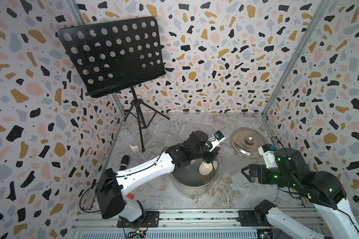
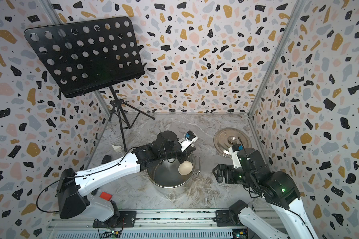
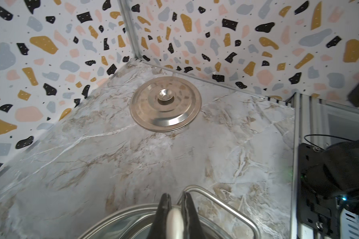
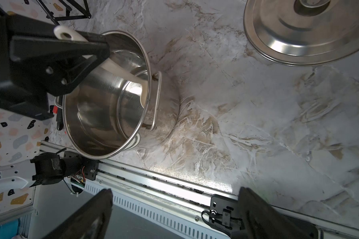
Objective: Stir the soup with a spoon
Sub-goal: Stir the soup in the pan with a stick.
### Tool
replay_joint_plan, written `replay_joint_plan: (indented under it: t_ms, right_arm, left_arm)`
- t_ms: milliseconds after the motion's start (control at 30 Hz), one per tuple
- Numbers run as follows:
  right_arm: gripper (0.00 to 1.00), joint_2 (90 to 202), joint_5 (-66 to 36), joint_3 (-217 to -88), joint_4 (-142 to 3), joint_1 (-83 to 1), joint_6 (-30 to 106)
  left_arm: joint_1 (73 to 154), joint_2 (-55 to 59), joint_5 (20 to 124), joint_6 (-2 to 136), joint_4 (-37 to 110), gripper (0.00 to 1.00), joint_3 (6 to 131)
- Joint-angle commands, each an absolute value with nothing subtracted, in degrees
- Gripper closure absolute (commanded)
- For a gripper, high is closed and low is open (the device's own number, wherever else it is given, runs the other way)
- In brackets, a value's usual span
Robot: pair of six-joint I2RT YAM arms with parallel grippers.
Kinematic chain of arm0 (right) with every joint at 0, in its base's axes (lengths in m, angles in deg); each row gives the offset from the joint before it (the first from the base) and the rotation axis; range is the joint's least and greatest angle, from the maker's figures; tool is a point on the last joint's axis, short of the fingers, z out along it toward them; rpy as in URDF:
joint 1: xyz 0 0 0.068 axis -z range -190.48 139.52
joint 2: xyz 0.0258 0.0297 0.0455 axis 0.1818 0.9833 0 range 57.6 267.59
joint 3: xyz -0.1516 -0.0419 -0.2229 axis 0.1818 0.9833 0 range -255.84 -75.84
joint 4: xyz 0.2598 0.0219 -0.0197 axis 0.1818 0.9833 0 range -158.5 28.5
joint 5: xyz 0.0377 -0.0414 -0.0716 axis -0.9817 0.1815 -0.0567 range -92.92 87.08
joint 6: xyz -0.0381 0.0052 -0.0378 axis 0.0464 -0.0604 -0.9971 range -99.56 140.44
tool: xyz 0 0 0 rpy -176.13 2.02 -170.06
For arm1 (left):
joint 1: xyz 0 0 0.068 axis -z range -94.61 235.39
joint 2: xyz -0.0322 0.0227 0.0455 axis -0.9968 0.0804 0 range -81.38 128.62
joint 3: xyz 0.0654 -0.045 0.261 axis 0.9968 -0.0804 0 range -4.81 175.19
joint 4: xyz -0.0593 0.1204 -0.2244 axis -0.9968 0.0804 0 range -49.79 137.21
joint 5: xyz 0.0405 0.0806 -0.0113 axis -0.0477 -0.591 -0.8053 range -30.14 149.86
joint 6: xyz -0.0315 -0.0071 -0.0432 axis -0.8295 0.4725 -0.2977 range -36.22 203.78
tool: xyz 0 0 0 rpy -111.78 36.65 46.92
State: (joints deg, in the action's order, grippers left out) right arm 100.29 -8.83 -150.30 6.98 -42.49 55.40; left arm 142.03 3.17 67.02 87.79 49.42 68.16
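Steel pot (image 1: 187, 191) (image 4: 95, 115) stands on the marble-pattern table (image 1: 226, 192), towards the front. Its inside is bare, shiny metal, with no liquid discernible.

Left arm: it reaches diagonally from the front rail with the forearm stretched out and the wrist bent over the pot's far rim. The left gripper (image 1: 209, 158) (image 3: 175, 204) points mostly sideways over the pot, tilted a little down. Its jaws are clamped tight on the handle of the cream spoon (image 1: 205, 168) (image 3: 174, 219). The spoon's bowl sits inside the pot, close to the wall by the loop handle that faces the right arm. Contact with the wall or the bottom cannot be determined.

Right arm: it is folded at the elbow. The right gripper (image 1: 245, 172) (image 4: 174, 211) is tilted steeply down and aimed at the pot but is apart from it. Its jaws are spread wide with nothing between them.

Steel lid (image 1: 240, 145) (image 3: 165, 107) lies knob-up on the table behind the right wrist.
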Motion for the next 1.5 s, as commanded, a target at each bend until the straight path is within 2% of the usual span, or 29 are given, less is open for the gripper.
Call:
replay_joint_plan:
  t_ms: [0, 233, 433, 733, 900, 1033, 1333, 1467]
  right_arm:
    - [0.0, 99.8, -7.2, -151.9, 8.0, -42.6, 56.4]
    - [0.0, 100.2, -8.8, -151.7, 7.9, -42.6, 55.8]
    - [0.0, 100.5, -9.6, -151.2, 7.8, -42.6, 55.3]
    - [0.0, 102.0, -11.0, -151.2, 6.7, -42.6, 54.7]
    - [0.0, 102.5, -11.5, -151.6, 6.6, -42.6, 54.4]
    - [0.0, 102.3, -11.9, -151.8, 6.5, -42.6, 54.3]
    - [0.0, 100.7, -11.5, -152.4, 7.6, -42.6, 54.7]
    - [0.0, 99.5, -9.8, -152.3, 8.1, -42.6, 55.5]
  left_arm:
    - [144.3, -1.3, 68.9, 89.2, 48.6, 1.0, 66.4]
    - [147.1, -11.2, 67.6, 89.6, 54.6, 1.0, 58.4]
    - [146.8, -22.3, 62.2, 89.2, 60.1, 1.0, 50.6]
    - [137.4, -32.2, 58.2, 85.5, 61.2, 1.0, 45.2]
    - [129.8, -28.4, 58.4, 85.6, 57.6, 1.0, 47.4]
    - [127.5, -22.3, 58.4, 87.2, 53.7, 1.0, 50.4]
    - [127.1, -6.2, 68.3, 88.4, 51.4, 1.0, 63.4]
    - [129.7, -1.0, 71.0, 88.6, 49.8, 1.0, 67.2]
